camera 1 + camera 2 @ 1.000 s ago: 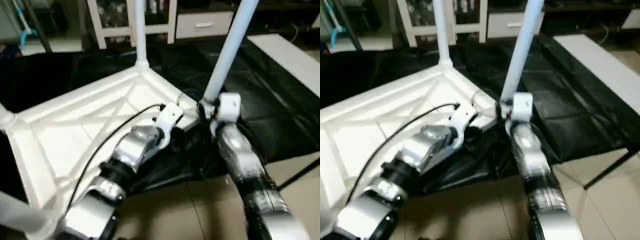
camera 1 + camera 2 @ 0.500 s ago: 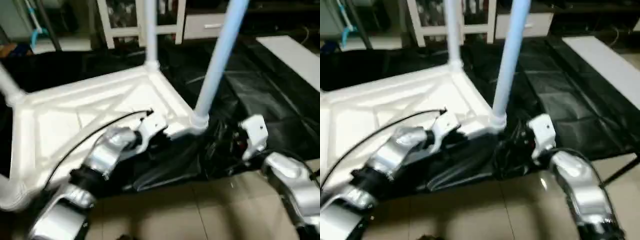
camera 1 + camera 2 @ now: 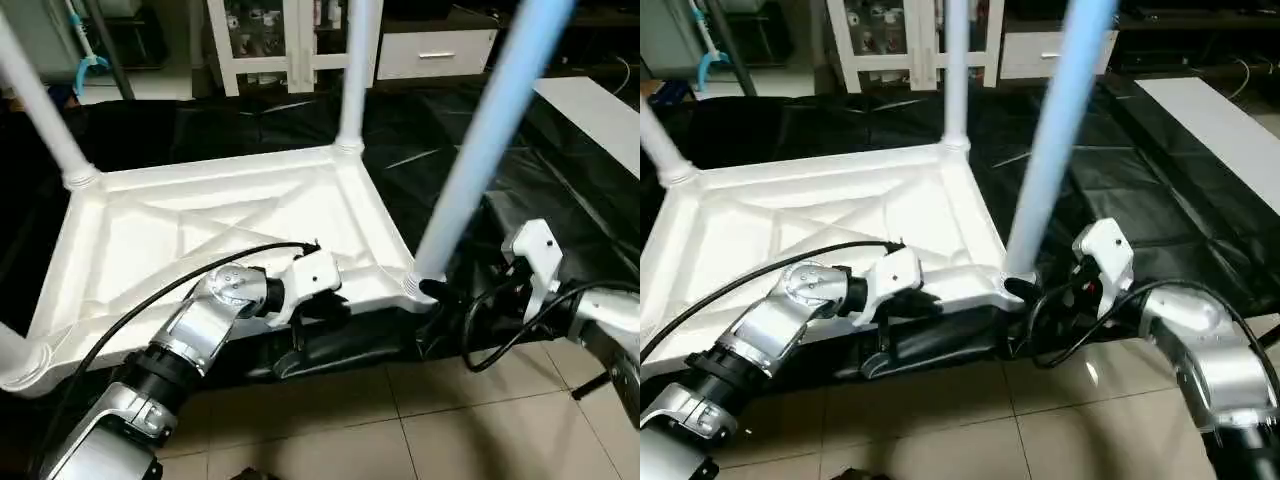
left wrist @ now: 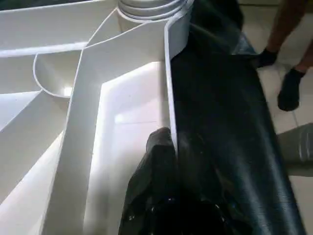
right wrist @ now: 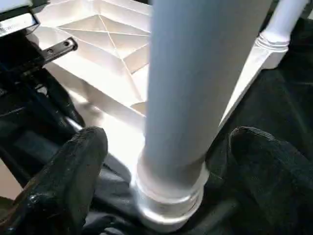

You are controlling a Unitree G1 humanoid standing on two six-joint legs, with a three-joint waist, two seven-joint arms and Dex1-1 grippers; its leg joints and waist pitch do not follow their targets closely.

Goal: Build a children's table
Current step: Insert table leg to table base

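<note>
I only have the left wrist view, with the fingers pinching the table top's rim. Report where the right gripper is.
Observer: The right gripper is open, with its fingers on either side of the near right leg, just above its socket.
Operator: Count the standing legs.
Observer: Four, counting the far right leg, far left leg and near left leg.
Operator: Say what's under the table top.
Observer: The table top lies underside up on a black sheet over a work table.

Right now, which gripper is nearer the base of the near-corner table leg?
Right. The right gripper stands open around that leg's base; the left gripper is shut on the tabletop's near rim, farther along.
</note>
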